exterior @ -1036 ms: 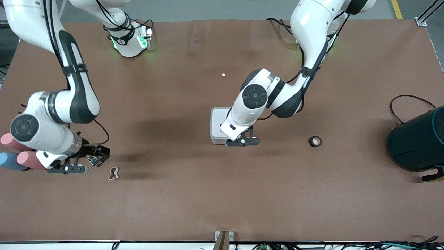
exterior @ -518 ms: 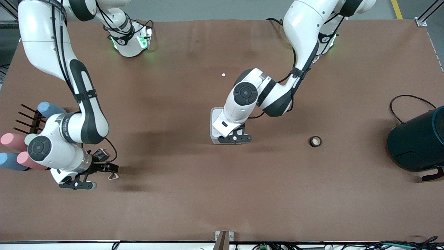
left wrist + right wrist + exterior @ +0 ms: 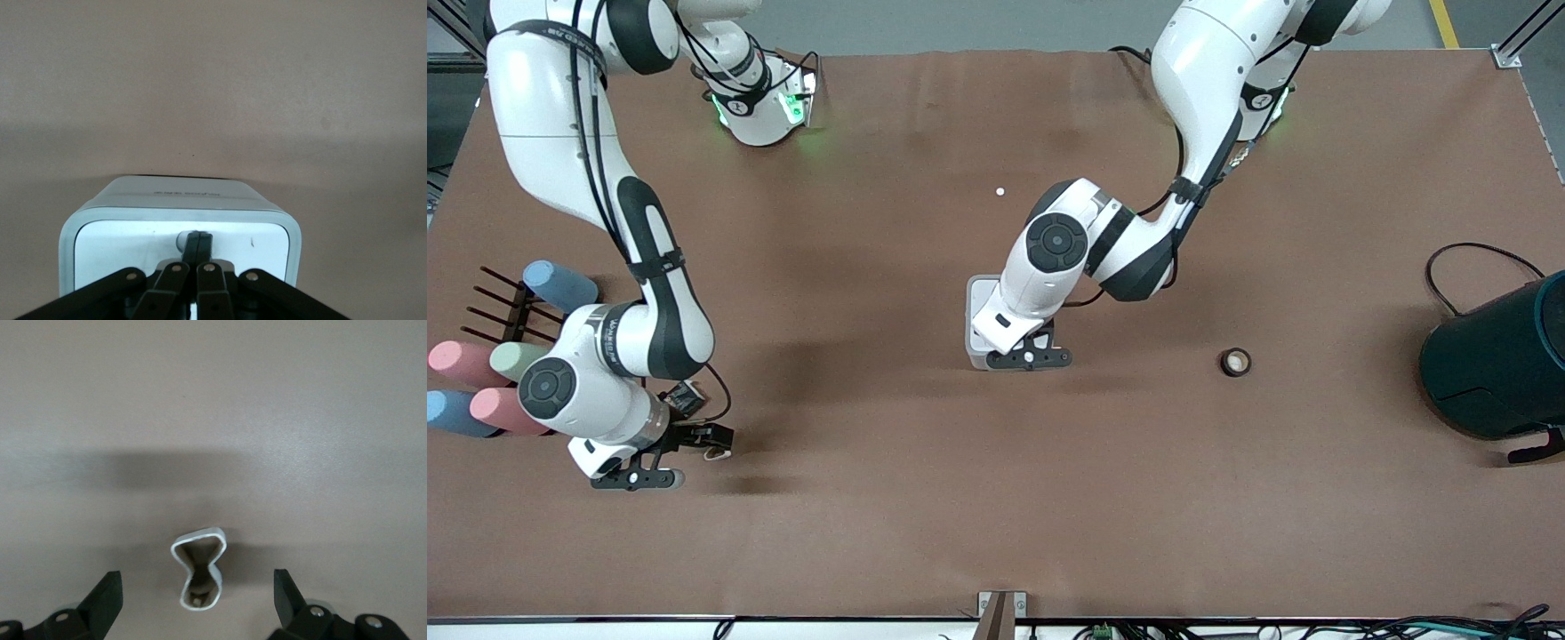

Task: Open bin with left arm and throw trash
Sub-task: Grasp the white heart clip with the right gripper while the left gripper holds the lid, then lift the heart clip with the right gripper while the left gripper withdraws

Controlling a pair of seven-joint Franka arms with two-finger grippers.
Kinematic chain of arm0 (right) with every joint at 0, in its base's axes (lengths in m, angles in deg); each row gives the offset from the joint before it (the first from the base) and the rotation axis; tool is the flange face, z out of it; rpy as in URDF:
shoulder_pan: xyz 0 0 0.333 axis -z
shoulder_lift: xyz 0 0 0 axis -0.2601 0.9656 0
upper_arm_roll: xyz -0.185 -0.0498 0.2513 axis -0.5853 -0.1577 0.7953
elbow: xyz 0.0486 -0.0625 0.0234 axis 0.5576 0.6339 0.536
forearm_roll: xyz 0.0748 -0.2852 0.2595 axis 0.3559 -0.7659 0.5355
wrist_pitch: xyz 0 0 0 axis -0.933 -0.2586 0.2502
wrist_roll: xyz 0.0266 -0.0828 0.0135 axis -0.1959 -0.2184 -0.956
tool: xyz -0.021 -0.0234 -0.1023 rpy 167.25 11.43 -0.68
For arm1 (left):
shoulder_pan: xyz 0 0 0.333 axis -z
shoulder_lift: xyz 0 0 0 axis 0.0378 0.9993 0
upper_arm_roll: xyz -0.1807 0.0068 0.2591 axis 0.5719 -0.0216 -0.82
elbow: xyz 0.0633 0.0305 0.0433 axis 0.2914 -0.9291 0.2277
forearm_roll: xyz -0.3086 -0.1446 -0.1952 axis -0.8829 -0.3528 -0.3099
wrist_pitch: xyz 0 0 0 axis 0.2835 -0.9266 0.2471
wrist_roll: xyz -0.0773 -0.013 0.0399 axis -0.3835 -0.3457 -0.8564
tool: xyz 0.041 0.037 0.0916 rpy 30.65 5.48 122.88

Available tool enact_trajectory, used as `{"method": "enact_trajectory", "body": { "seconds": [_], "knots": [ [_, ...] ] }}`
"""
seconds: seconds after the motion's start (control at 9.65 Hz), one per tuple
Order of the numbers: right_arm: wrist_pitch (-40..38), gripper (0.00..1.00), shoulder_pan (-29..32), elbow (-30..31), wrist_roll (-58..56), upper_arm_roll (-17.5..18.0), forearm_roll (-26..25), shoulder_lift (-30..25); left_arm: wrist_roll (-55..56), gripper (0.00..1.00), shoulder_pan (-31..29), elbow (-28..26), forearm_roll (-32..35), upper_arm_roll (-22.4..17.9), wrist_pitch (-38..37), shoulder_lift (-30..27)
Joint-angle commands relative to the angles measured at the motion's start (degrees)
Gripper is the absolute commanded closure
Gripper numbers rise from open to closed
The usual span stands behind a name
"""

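Left wrist view: I see the left gripper (image 3: 197,241) pinched closed on the bin (image 3: 180,227) lid, mid-table. My right gripper (image 3: 198,597) gapes wide around the band (image 3: 199,568); wrapper (image 3: 686,396) beside it, near the right arm's end.

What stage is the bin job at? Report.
Done so far: nothing binned. In hand: left gripper, fingers shut, sits on the closed small white-grey plastic bin; right gripper is open around the beige rubber-band loop. Left: crumpled black wrapper, black tape roll.

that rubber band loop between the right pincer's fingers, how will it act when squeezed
The rubber band loop is thin and already pinched at its waist, so it will probably fold flat. It looks light and lies flat on the table, so the open right pincer may nudge it aside.
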Motion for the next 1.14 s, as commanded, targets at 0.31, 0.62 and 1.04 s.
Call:
{"method": "enact_trajectory", "body": {
  "seconds": [0.31, 0.62, 1.04],
  "knots": [
    [0.26, 0.01, 0.31, -0.99, -3.25, 0.41, 0.82, 2.41, 0.88, 0.96, 0.32, 1.18, 1.41, -0.51, -1.66, -2.46],
    [2.97, 0.07, 0.13, -0.73, -3.51, 0.41, 0.65, 3.46, 0.18, 0.94, -2.31, 1.27, 2.1, -1.04, -12.28, -8.35],
    [3.25, 0.32, 0.13, -0.47, -3.6, 0.41, 0.73, 3.82, -12.69, 0.68, -10.38, 1.01, 11.25, -0.77, -30.56, -18.8]
  ]
}}
